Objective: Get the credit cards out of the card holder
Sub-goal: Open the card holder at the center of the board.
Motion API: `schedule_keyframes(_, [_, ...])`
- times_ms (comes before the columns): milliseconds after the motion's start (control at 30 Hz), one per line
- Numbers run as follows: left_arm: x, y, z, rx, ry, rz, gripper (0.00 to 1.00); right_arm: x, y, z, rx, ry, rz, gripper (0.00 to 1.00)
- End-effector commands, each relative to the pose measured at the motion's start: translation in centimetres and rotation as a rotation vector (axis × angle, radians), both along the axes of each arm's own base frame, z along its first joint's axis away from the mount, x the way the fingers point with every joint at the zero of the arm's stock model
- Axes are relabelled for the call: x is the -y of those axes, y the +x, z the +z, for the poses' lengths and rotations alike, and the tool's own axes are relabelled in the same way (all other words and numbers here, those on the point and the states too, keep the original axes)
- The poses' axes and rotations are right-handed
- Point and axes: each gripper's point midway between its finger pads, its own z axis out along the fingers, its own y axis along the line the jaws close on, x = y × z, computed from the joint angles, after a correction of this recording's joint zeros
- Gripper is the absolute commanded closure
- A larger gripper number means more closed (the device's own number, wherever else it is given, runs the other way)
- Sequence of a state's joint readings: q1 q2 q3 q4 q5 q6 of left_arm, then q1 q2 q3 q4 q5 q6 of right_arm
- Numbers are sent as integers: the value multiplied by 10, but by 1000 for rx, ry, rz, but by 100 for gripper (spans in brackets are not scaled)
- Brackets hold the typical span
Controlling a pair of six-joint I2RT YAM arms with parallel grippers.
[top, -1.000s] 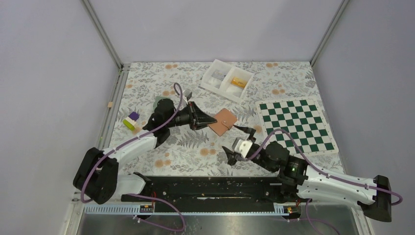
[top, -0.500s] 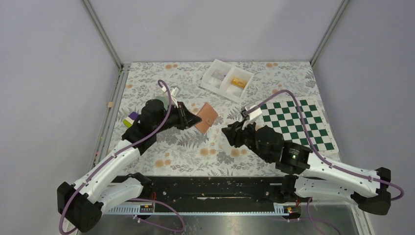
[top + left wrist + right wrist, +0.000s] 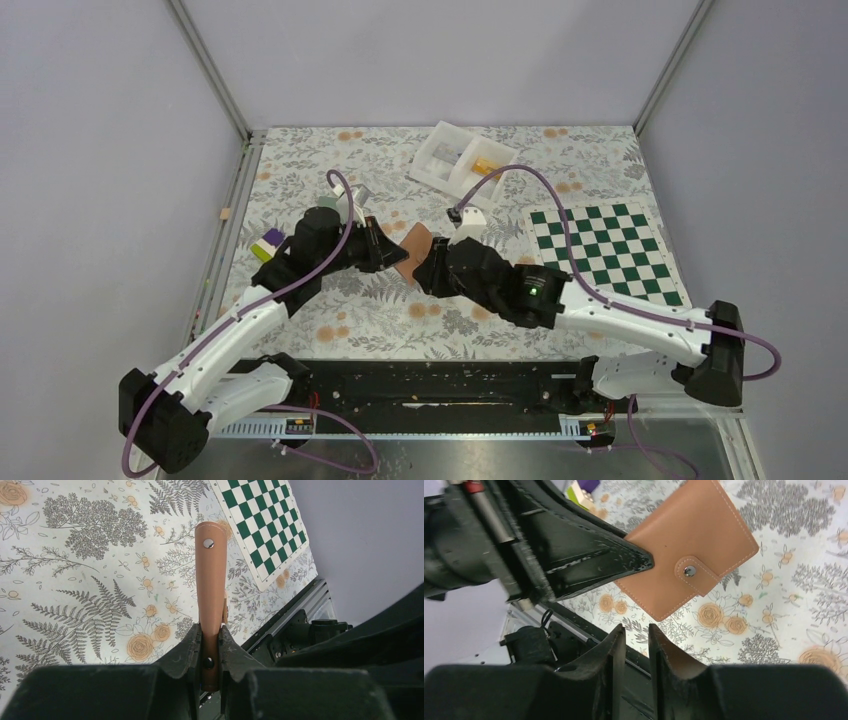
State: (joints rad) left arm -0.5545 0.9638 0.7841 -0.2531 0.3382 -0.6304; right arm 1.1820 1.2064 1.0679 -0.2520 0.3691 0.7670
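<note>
Two grippers meet over the middle of the floral cloth. The left gripper [image 3: 211,630] has its fingers pinched tight on one edge of the tan card holder [image 3: 211,590], which sticks out past the fingertips and shows edge-on in the left wrist view. The holder is closed, its tab [image 3: 695,572] snapped down on the cover. The right gripper [image 3: 634,630] sits just beside it, jaws nearly together with a slim gap and nothing between them. Purple and lime credit cards [image 3: 268,244] lie together at the left. The white tray [image 3: 447,165] and chessboard mat [image 3: 605,255] sit beyond.
</note>
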Motion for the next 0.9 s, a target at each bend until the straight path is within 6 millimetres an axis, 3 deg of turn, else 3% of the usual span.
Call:
schedule_keyframes(0, [7,1,16,36,-77,-9,100,-13,10,5,-77,74,-107,72])
schedule_keyframes(267, [7,-4,15,25,-105,-9,100,-8,31,-12,-43,1,-223,71])
schedule_keyframes(867, [9,-10,23,27,-165,-18,100,2,47,-30,-9,-144,-307,63])
